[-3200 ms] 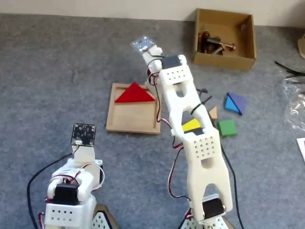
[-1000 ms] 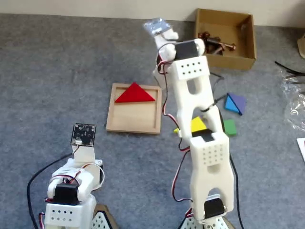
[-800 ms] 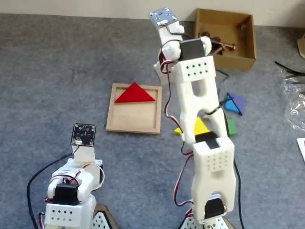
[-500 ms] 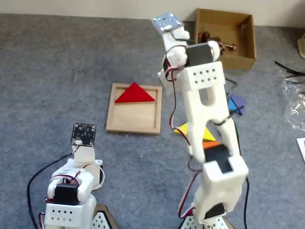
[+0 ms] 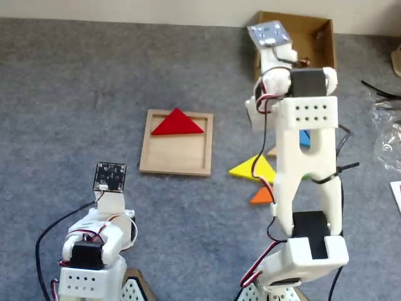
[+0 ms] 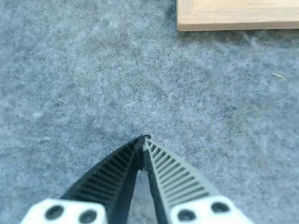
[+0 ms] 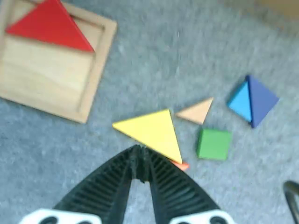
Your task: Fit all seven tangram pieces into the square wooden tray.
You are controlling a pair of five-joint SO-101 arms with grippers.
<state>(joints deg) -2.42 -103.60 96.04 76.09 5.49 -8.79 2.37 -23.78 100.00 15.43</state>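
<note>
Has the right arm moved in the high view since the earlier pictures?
Yes. The right arm swung away from the wooden tray. Its wrist was by the tray's far right corner, and it now lies above the pieces right of the tray.

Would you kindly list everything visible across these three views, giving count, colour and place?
grey felt surface: 1, grey, under everything.
square wooden tray: 1, pale wood, mid-surface.
red triangle piece: 1, red, in the tray at its far edge.
yellow triangle piece: 1, yellow, on the felt right of the tray.
orange piece: 1, orange, beside the yellow triangle, partly hidden.
small tan triangle: 1, tan, next to the yellow triangle.
green square piece: 1, green, near the tan triangle.
blue triangle: 1, blue, touching the purple piece.
purple piece: 1, purple, farthest from the tray.
cardboard box: 1, brown, far right.
left gripper: 1, shut, over bare felt.
right gripper: 1, shut, above the yellow triangle.
</note>
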